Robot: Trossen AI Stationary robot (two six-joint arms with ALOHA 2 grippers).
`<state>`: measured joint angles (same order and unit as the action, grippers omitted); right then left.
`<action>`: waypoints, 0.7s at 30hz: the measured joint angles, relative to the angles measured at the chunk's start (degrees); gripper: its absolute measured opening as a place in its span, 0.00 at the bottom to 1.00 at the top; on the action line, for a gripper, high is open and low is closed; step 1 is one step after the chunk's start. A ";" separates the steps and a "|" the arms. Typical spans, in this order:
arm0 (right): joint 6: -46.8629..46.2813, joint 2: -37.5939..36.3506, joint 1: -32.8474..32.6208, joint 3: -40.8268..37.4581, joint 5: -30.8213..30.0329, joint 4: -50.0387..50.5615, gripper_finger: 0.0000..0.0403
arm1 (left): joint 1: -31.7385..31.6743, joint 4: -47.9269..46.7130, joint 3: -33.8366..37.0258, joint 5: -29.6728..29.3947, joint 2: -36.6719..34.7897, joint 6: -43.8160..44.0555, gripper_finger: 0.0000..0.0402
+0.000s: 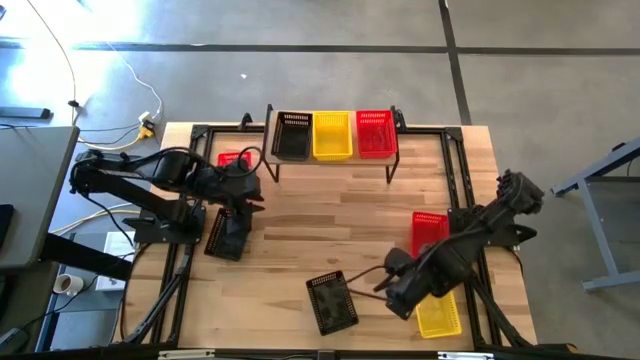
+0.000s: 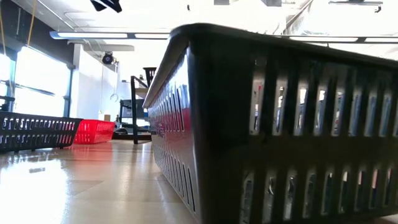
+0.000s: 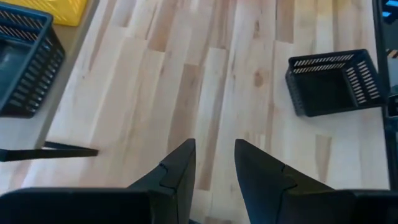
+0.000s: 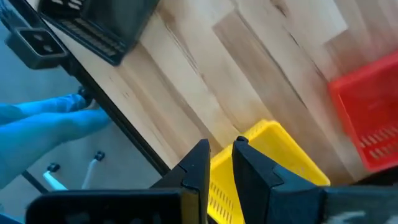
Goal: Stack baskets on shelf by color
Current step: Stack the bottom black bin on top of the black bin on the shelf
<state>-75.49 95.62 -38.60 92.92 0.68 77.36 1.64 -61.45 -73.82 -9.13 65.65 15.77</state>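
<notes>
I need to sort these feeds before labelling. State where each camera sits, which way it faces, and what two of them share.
High view: overhead, looking straight down; both arms, shelf with three baskets.
Low view: table height, looking level; a black basket fills it, no arm visible.
Left wrist view: looks down past left gripper at tabletop.
Right wrist view: past right gripper onto a yellow basket.
Shared: that yellow basket also shows in the high view.

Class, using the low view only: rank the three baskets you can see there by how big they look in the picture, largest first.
1. Black basket in front: fills most of the picture, because it sits right at the camera.
2. Black basket at the left edge.
3. Red basket behind it.
Nearness drives these differences, so true sizes cannot be ranked.
</notes>
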 joint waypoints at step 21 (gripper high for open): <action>-6.12 3.75 4.30 -0.02 -11.25 -19.54 0.14 | 4.16 0.75 -0.05 -0.22 1.97 11.81 0.25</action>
<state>-81.61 99.37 -34.30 92.90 -10.57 57.82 5.80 -60.70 -73.87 -9.34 67.61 27.58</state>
